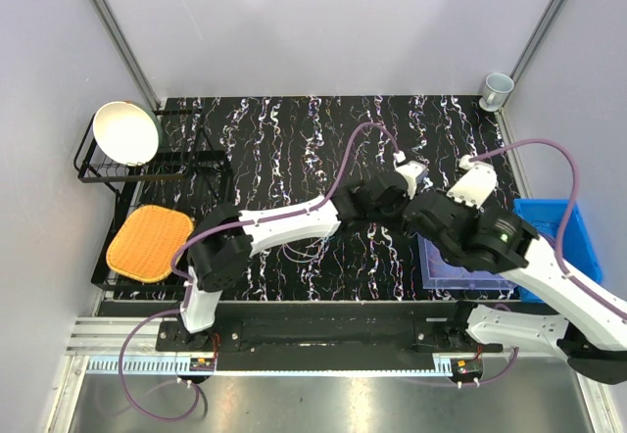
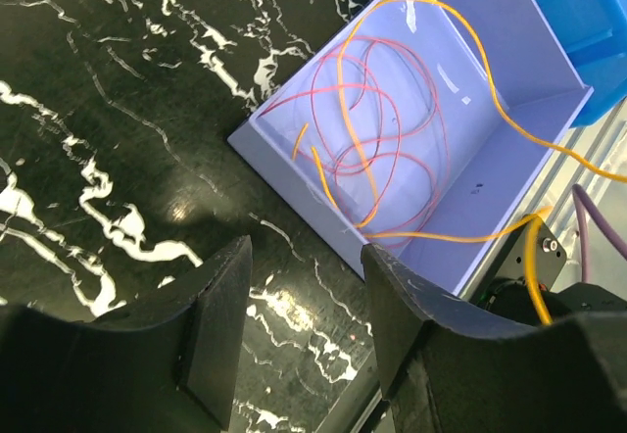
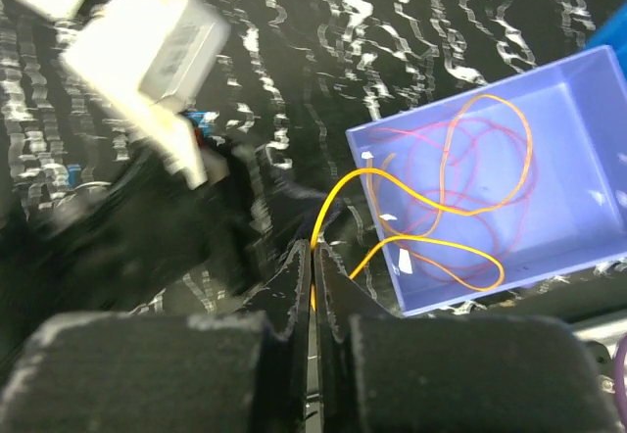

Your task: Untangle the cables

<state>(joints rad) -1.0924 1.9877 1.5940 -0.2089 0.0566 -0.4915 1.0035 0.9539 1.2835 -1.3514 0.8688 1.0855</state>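
Observation:
The cables (image 2: 377, 149) are thin orange and red wires lying looped together in a shallow lavender tray (image 2: 519, 61). They also show in the right wrist view (image 3: 470, 193). My right gripper (image 3: 313, 257) is shut on one orange cable (image 3: 335, 201), which runs from its tips over the tray's rim (image 3: 568, 217) into the bunch. My left gripper (image 2: 309, 325) is open and empty. It hovers over the black marbled table just left of the tray's corner. In the top view the left gripper (image 1: 392, 203) and the right gripper (image 1: 423, 213) are close together beside the tray (image 1: 446, 268).
A blue bin (image 1: 549, 247) stands right of the tray, and also shows in the left wrist view (image 2: 588, 12). A dish rack (image 1: 147, 173) with a white bowl (image 1: 125, 131) and an orange mat (image 1: 149, 242) stands at the left. A cup (image 1: 497, 88) is at the back right.

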